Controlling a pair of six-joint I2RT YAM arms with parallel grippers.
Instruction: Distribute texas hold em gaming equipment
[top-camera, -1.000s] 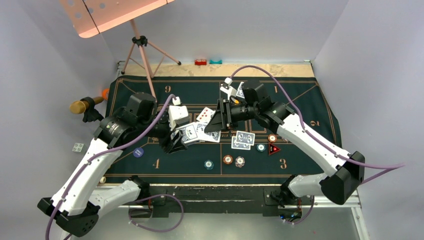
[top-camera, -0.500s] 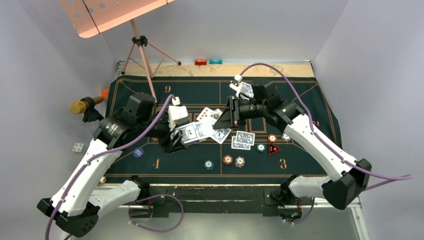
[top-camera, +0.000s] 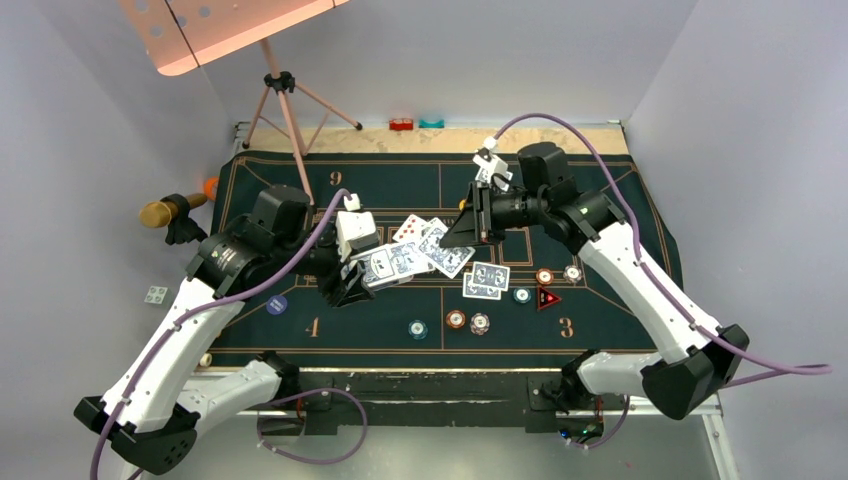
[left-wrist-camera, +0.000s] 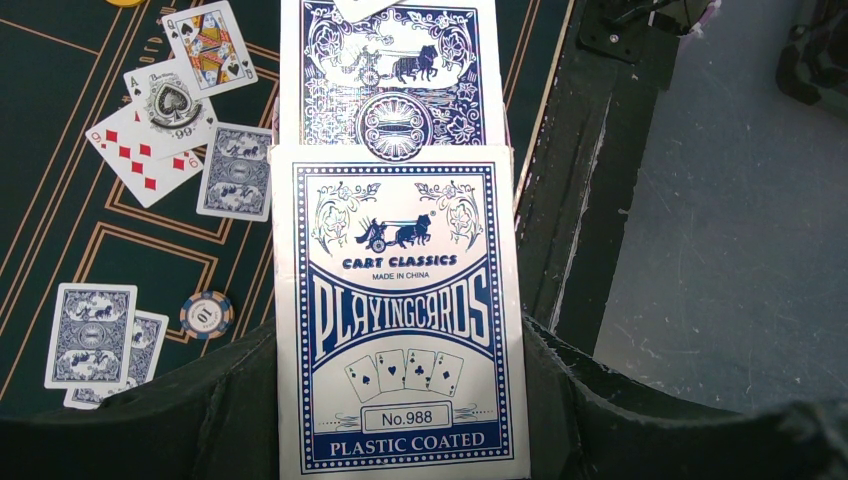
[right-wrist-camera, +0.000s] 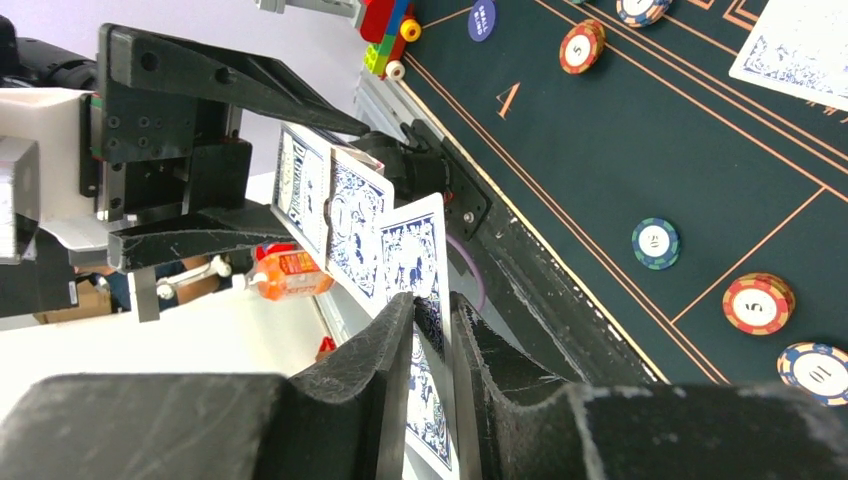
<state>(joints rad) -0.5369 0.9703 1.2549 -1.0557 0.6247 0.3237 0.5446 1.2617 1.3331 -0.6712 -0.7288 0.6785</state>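
My left gripper (top-camera: 348, 283) (left-wrist-camera: 398, 425) is shut on a blue-and-white playing card box (left-wrist-camera: 398, 300) (top-camera: 385, 265), with a card sticking out of its far end. The right gripper (top-camera: 470, 225) (right-wrist-camera: 432, 305) pinches one blue-backed card (right-wrist-camera: 412, 250) (top-camera: 447, 250) just right of the box. Face-up cards (left-wrist-camera: 140, 160) lie mid-mat, and a face-down pair (top-camera: 486, 280) lies to the right. Striped chips (top-camera: 456, 319) sit near the front, others (top-camera: 544, 276) beside the red triangle marker (top-camera: 547, 297). A blue disc (top-camera: 277, 305) lies at the left.
The green gold-lined mat (top-camera: 600, 210) covers the table. A tripod stand (top-camera: 285, 100) rises at the back left, with a gold-headed tool (top-camera: 165, 212) off the mat's left edge. Small red (top-camera: 402, 125) and teal (top-camera: 431, 123) blocks sit at the back edge.
The right gripper has moved right and toward the back, its jaws closing on a card and drawing it away from the box. The left arm has stayed still.
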